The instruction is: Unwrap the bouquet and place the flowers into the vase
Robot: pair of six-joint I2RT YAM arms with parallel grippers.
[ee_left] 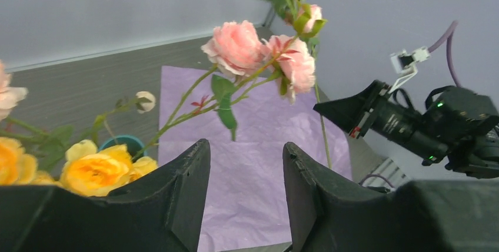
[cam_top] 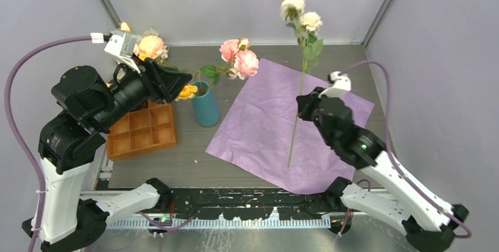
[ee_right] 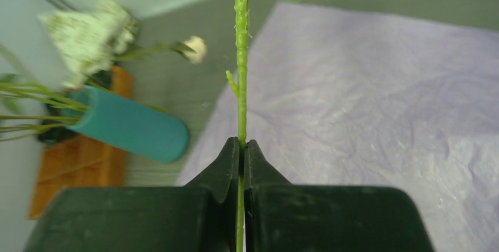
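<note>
The paper (cam_top: pixel 265 131) is unwrapped and several flowers (cam_top: pixel 246 62) are set in the vase (cam_top: pixel 206 110). 1 stem (ee_right: pixel 241 57) is pinched by the right tool (ee_right: pixel 242 146); the left tool (ee_left: pixel 246 155) is spread.

Overhead from behind; both wrist views close, perhaps tilted, across the same purple paper (cam_top: pixel 276 128).

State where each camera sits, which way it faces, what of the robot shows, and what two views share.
Top external: above and behind the arms, looking down at the table; both arms show, left gripper open, right gripper shut on a white-flowered stem.
Left wrist: on the left arm, facing across the purple paper toward the right arm; its own fingers show, apart.
Right wrist: on the right arm, facing the teal vase and orange tray; its gripper pinches the stem.
Shared: both wrist views show paper and vase.
</note>
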